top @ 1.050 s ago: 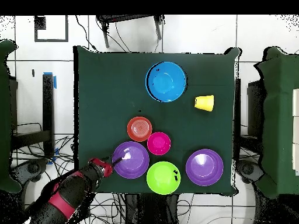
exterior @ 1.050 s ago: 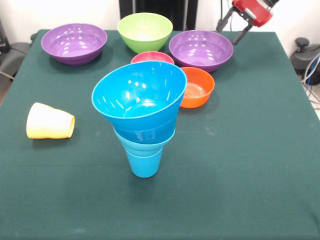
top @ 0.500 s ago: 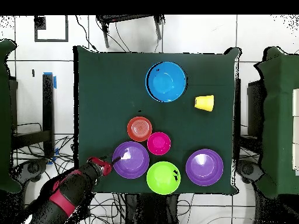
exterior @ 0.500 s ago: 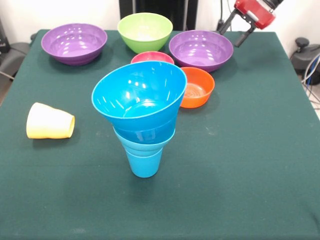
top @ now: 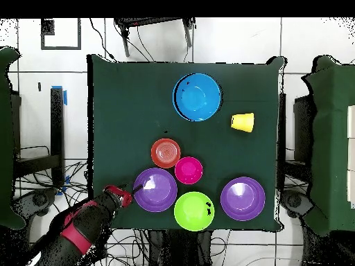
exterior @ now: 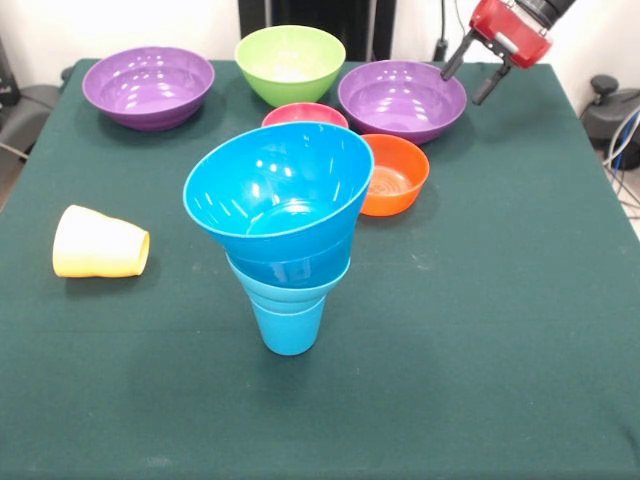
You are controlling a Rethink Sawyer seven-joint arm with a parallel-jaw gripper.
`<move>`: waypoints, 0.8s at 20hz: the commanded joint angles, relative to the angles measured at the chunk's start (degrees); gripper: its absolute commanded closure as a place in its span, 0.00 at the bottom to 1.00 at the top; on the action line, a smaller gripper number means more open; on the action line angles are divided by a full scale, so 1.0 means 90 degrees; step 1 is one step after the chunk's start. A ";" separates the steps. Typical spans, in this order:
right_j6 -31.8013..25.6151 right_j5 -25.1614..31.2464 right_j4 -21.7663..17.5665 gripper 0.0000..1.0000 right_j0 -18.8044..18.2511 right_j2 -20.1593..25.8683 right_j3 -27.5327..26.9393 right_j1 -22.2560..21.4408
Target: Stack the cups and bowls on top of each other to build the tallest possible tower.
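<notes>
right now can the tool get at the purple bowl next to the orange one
Probably yes. The tool hangs open just off the rim of that purple bowl, on the side away from the lime green bowl. Nothing stands between them, and the orange bowl sits clear on the bowl's other side.

The red and black arm is cut off by the top edge in the front view, leaving only its tool (exterior: 472,83) showing. The small pink-red plastic bowl (exterior: 304,114) is half hidden behind the wide blue plastic bowl (exterior: 272,190) topping the tower. The left rim of the orange plastic bowl (exterior: 395,175) is covered by that same blue bowl. From overhead, the sky-blue tapered cup lies wholly hidden beneath the blue bowls.
</notes>
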 commanded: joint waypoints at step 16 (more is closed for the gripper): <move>0.1159 -0.0372 0.0822 0.00 0.0056 0.1262 -0.0757 0.0954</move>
